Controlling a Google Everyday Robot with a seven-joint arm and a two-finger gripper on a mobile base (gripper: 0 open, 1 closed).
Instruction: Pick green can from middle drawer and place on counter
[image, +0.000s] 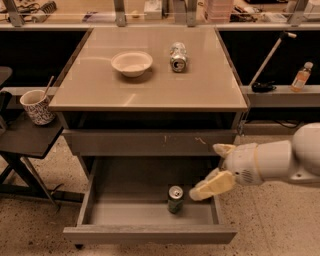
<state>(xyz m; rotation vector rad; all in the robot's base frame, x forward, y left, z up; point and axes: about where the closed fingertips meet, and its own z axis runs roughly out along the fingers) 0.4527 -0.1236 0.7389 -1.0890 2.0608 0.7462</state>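
Observation:
The green can (175, 199) stands upright near the front right of the open middle drawer (150, 235). The tan counter (150, 82) tops the cabinet above it. My gripper (204, 172) reaches in from the right, over the drawer's right side. It is just right of the can and a little above it, not touching it. Its pale fingers (212, 186) are spread apart with nothing between them.
A white bowl (132, 62) and a silver-grey can (177, 56) on its side lie on the counter. The closed drawer front (150, 142) with scratch marks is above the open drawer. A patterned cup (36, 106) sits on the dark side table at left. A bottle (301, 76) stands on the right shelf.

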